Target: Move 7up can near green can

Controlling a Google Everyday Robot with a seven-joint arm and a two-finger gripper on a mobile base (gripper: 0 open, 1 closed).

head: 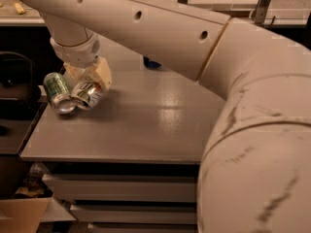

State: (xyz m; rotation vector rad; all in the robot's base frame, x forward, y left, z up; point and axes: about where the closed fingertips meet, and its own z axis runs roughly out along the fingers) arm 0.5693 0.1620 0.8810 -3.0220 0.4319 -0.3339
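The 7up can (88,94), pale silver with green lettering, lies tilted in my gripper (86,81) at the left part of the grey table. The gripper is shut on it, its cream fingers (102,75) on either side of the can. The green can (58,92) lies on its side right beside it on the left, at the table's left edge; the two cans touch or nearly touch. My white arm reaches over from the right and fills the upper and right part of the view.
A dark blue Pepsi can (151,62) stands at the table's back, mostly hidden behind my arm. The grey table (160,125) has drawers below its front edge. Dark clutter sits left of the table; a cardboard box (19,215) is at lower left.
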